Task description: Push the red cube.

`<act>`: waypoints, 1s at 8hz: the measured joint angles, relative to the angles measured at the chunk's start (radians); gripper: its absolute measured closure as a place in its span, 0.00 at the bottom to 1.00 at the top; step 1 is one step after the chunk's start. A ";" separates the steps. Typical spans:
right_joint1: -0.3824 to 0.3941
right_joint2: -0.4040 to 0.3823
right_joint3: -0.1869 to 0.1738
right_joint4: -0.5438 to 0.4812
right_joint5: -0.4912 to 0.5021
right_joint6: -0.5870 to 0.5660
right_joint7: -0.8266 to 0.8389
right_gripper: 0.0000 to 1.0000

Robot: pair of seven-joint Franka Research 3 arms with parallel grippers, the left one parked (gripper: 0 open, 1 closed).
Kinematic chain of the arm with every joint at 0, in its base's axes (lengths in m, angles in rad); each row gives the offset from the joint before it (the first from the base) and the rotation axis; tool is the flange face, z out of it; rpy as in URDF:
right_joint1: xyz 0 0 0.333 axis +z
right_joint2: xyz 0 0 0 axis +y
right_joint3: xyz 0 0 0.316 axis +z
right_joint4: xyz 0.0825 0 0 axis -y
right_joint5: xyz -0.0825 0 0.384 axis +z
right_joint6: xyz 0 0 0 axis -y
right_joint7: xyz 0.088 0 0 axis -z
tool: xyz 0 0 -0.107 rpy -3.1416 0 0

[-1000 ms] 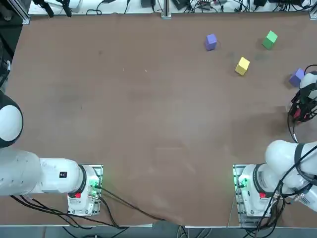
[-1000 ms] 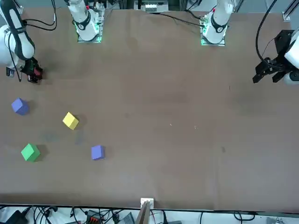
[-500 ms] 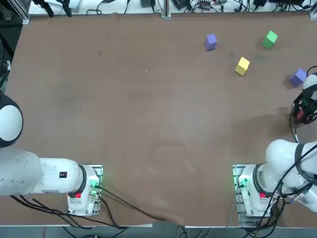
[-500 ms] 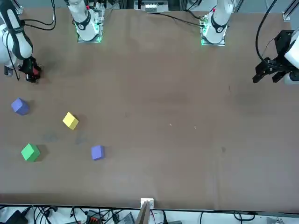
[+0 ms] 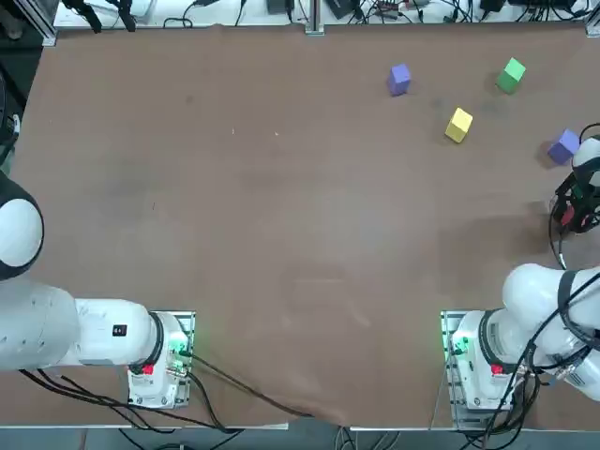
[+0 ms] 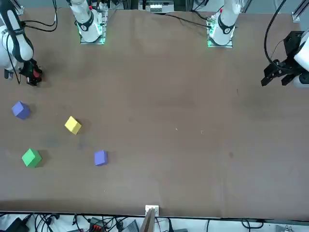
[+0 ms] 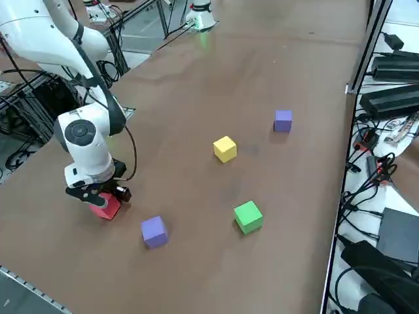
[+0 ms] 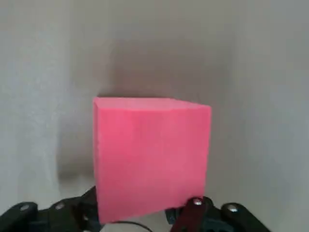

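The red cube (image 7: 106, 207) rests on the brown table (image 5: 281, 206) near its right edge, mostly hidden under my right gripper (image 7: 98, 193). Only a red sliver of the red cube (image 5: 562, 215) shows from overhead, below my right gripper (image 5: 574, 208). From the front, the red cube (image 6: 36, 74) peeks out beside my right gripper (image 6: 31, 77). The red cube (image 8: 152, 154) fills the middle of the right wrist view, sitting flat and very close to the gripper, whose dark parts show at the picture's lower edge.
A purple cube (image 5: 563, 145) lies just beyond the gripper. A yellow cube (image 5: 458, 124), a green cube (image 5: 511, 75) and another purple cube (image 5: 399, 79) sit farther out at the back right. Cables run along the table's far edge (image 5: 309, 26).
My right wrist has shifted slightly toward the table's right edge, uncovering more of the nearby purple cube. The other cubes have not moved.
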 joint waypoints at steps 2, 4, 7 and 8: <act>0.014 -0.009 0.011 0.025 0.000 -0.089 0.004 0.35; 0.021 -0.043 0.039 0.029 0.000 -0.161 0.024 0.03; 0.029 -0.140 0.168 0.033 0.058 -0.274 0.060 0.00; 0.032 -0.180 0.231 0.041 0.100 -0.309 0.054 0.00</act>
